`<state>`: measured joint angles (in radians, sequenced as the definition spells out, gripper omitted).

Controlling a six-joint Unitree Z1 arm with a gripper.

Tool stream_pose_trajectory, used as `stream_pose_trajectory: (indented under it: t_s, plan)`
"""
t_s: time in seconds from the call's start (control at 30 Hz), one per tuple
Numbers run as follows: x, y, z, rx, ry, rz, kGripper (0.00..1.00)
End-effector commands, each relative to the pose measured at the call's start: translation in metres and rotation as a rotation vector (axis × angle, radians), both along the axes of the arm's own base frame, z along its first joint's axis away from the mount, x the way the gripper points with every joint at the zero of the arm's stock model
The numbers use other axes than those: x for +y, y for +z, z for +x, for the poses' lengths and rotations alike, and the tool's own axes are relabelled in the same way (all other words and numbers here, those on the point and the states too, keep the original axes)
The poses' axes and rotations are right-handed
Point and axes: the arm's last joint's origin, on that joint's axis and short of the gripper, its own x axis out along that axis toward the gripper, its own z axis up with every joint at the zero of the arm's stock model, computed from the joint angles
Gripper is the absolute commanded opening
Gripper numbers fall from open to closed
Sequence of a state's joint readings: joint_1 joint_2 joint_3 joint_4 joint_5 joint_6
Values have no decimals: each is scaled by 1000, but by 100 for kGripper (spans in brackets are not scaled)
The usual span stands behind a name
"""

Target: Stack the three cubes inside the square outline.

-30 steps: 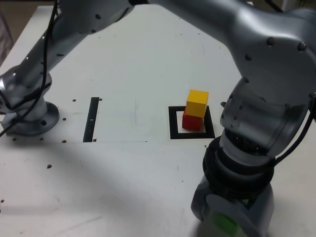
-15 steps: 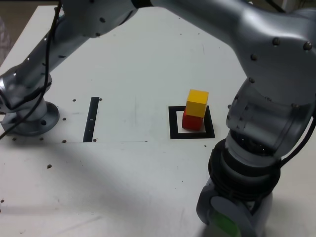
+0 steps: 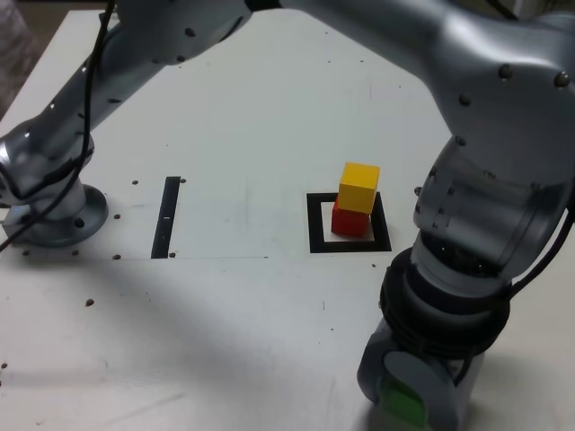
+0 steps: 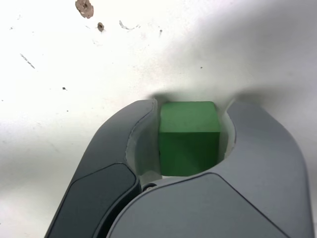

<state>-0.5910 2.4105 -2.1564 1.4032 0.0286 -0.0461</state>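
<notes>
Yellow cube [image 3: 359, 186] sits atop red cube [image 3: 349, 220] inside square outline [image 3: 349, 245]; gripper [image 4: 190, 119] clasps green cube [image 4: 189, 138] w/ jaws closed, last block left to stack.

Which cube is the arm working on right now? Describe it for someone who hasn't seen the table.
On the white table, find the black square outline holding a yellow cube stacked on a red cube. Nearer the camera, at the exterior view's lower right, the gripper points down. The green cube sits between its jaws, the only cube outside the outline.
</notes>
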Motion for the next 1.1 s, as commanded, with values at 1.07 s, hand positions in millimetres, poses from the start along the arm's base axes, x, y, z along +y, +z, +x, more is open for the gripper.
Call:
stream_pose_trajectory:
  t_s: [1.07]
  plan:
    - [277, 166, -65, -137, 302, 13, 19]
